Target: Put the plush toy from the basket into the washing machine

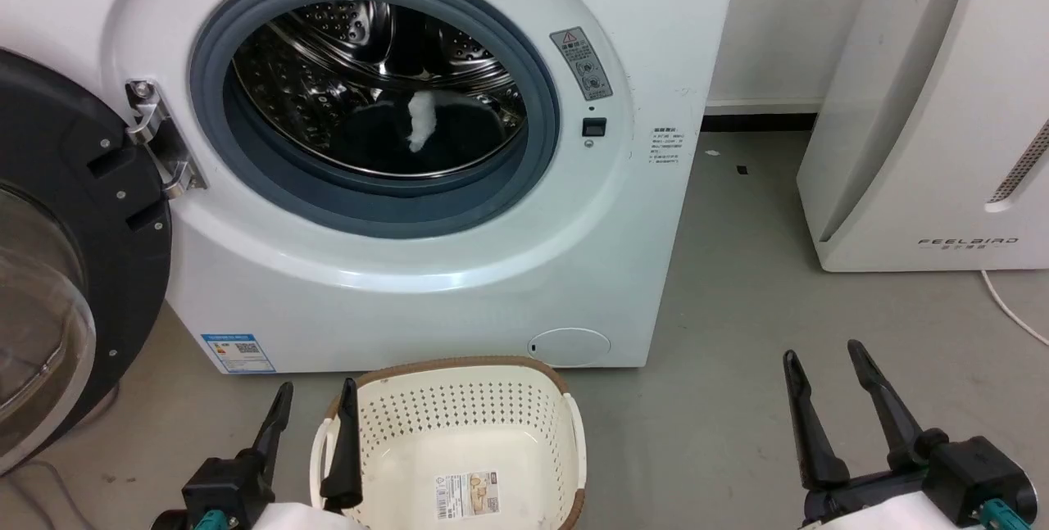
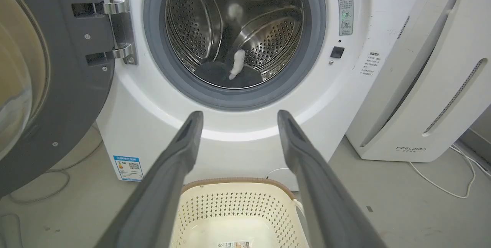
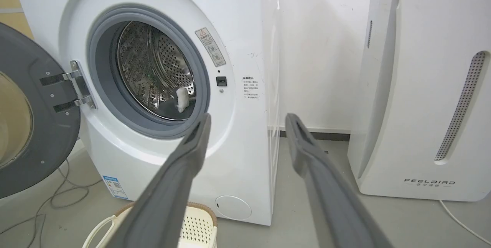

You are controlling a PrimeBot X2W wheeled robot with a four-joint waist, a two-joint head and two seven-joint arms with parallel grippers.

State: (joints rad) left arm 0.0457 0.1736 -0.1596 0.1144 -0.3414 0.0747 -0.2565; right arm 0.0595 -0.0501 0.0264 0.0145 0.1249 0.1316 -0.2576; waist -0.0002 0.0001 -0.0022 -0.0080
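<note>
the left gripper (image 1: 316, 387) sits at the lower left of the head view, its two long dark fingers (image 1: 346, 448) pointing up, spread apart and empty. the right gripper (image 1: 822, 350) sits at the lower right, likewise parted and empty, leaning slightly left. a pale left forearm (image 1: 287, 516) and right forearm (image 1: 881, 518) edge the bottom.

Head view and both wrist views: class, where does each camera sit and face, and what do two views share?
Head view: on the head, looking down at the washing machine and basket; left gripper and right gripper show.
Left wrist view: by the basket, facing the drum squarely; own fingers show.
Right wrist view: further right, facing the washing machine obliquely; own fingers show.
Shared: the plush toy in the drum.
</note>
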